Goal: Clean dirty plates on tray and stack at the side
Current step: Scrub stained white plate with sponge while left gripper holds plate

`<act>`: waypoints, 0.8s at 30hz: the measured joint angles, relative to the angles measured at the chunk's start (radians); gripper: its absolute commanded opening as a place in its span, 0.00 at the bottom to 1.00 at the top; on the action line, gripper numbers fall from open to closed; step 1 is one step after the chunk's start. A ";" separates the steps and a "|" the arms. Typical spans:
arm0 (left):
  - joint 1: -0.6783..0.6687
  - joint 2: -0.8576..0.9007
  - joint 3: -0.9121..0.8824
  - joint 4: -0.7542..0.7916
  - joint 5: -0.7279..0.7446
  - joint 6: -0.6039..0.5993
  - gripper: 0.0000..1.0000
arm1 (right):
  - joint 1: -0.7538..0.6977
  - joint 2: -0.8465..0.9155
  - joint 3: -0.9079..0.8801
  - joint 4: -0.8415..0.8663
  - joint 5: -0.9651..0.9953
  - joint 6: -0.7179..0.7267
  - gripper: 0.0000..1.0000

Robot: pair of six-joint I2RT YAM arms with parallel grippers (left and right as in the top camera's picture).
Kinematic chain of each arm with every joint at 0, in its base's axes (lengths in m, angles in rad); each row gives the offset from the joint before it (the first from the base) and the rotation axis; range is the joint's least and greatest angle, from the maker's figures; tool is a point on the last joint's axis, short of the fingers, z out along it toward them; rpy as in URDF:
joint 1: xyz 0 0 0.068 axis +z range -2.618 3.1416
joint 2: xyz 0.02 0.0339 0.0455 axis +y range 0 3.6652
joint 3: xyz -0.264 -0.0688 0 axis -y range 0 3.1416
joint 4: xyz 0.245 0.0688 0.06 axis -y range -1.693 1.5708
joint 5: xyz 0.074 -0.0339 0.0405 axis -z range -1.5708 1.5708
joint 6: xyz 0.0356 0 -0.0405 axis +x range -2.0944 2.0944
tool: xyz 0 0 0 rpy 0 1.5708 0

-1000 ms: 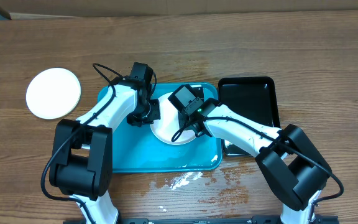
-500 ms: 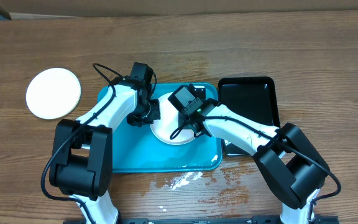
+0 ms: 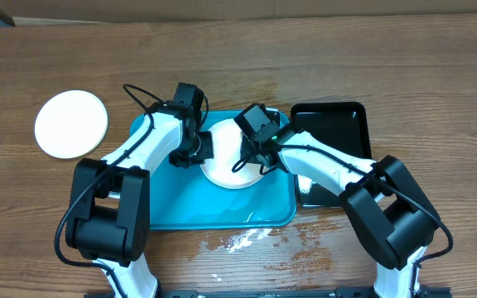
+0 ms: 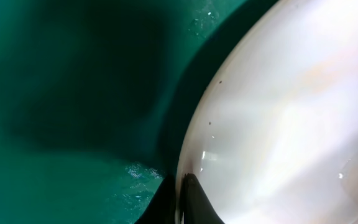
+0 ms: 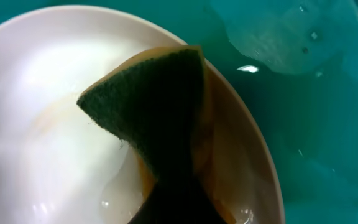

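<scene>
A white plate point(image 3: 226, 165) lies on the turquoise tray point(image 3: 185, 199), toward its back right. My left gripper point(image 3: 204, 149) is shut on this plate's left rim; in the left wrist view the dark fingertips point(image 4: 194, 198) pinch the rim of the plate point(image 4: 291, 112) above the wet tray point(image 4: 73, 93). My right gripper point(image 3: 248, 163) is over the plate, shut on a green-and-yellow sponge point(image 5: 160, 112) that presses on the wet plate point(image 5: 42, 93). A second white plate point(image 3: 71, 124) rests on the table to the left of the tray.
A glossy black tray point(image 3: 330, 132) sits right of the turquoise one, partly under my right arm. Spilled water point(image 3: 243, 240) glistens on the wooden table in front of the tray. Water pools on the tray floor point(image 5: 328, 124).
My right gripper has closed on the sponge and shifted slightly back over the plate. The left arm has not moved.
</scene>
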 measured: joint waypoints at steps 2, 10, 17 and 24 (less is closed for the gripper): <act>0.000 0.000 0.000 0.000 -0.003 -0.006 0.04 | -0.017 0.006 0.000 0.029 -0.036 -0.021 0.04; 0.002 0.000 0.000 -0.001 -0.011 -0.010 0.04 | -0.066 0.022 0.001 0.094 -0.147 -0.101 0.04; 0.002 0.000 0.001 -0.002 -0.015 -0.010 0.04 | -0.115 0.036 0.001 0.131 -0.283 -0.190 0.04; 0.002 0.000 0.001 -0.003 -0.015 -0.010 0.04 | -0.130 0.049 0.001 0.168 -0.354 -0.269 0.04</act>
